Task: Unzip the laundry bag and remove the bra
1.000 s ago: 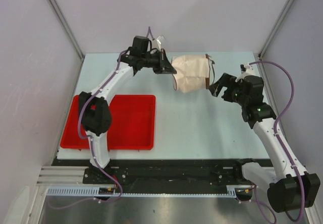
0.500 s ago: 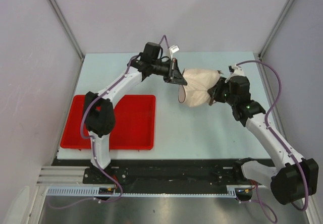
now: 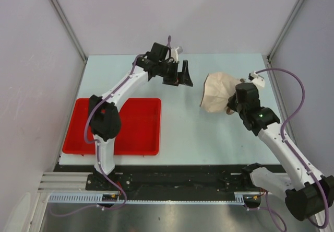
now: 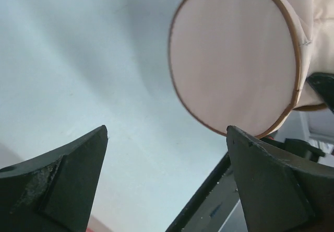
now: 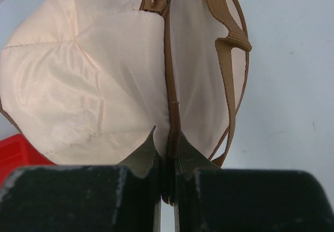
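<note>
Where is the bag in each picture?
Top view: the bag sits right of centre, towards the far edge.
Left wrist: top right, its round end face towards the camera.
Right wrist: it fills the upper middle, with its brown rim pinched in the right gripper.
Shared landmark: the pale table shows in all three.

red tray [image 3: 138,128] | flat on pale table [image 3: 209,134] | left side, near edge
</note>
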You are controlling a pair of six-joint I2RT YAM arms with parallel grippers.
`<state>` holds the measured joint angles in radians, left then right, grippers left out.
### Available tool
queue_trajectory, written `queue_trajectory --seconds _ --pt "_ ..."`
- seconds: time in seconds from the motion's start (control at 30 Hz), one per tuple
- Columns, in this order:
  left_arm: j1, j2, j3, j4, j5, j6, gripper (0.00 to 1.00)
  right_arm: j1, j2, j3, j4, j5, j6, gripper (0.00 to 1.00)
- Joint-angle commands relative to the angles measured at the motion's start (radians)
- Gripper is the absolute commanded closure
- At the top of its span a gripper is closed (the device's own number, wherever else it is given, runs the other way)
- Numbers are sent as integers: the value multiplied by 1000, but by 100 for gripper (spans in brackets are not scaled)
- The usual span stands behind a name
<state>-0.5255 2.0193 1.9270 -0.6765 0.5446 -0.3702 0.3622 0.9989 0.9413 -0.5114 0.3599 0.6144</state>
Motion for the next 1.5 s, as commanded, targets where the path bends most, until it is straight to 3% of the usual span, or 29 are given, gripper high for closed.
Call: queue_trajectory --seconds 0.0,0.07,0.1,0.13,0.17,0.3,0.5,0.63,0.73,0.77,0.87,0.97,1.2,1.4,1.47 --pt "2 -158 -69 -15 -135 74 0 147 93 103 -134 298 65 100" --pt "1 -189 -91 -12 -152 73 0 196 159 129 -122 310 42 100" --pt "2 -194 -101 -21 -166 74 0 237 238 167 -119 306 15 85" --pt "1 -211 -109 -26 -193 73 0 256 289 192 -115 282 -14 61" --pt "1 -218 -118 -29 -208 71 0 270 332 223 -136 265 -28 1" --pt "5 -252 -141 -75 -302 80 0 307 403 320 -158 182 -53 0" --pt "15 -292 -148 -94 -359 71 0 172 183 298 -110 73 -64 0" --pt "-68 -312 -148 -74 -431 82 2 -59 5 197 -93 -12 -70 2" --pt "-204 -303 -137 -55 -508 122 2 -280 -68 137 -114 -120 -81 1" --pt "-264 -292 -132 -49 -508 131 2 -415 -78 104 -122 -225 -82 1" --pt "-353 -206 -73 -87 -500 172 0 -554 -83 32 -144 -410 -68 1" --pt "-413 -90 27 -132 -518 194 0 -562 -88 -1 -139 -444 -47 0" --pt "-436 74 208 -135 -496 191 2 -557 -65 -41 -90 -521 -24 1" --pt "-449 144 210 -109 -456 179 11 -557 -28 -44 -70 -547 -18 2" --pt "-450 142 167 -60 -457 160 31 -551 -19 -50 -49 -559 -18 2"
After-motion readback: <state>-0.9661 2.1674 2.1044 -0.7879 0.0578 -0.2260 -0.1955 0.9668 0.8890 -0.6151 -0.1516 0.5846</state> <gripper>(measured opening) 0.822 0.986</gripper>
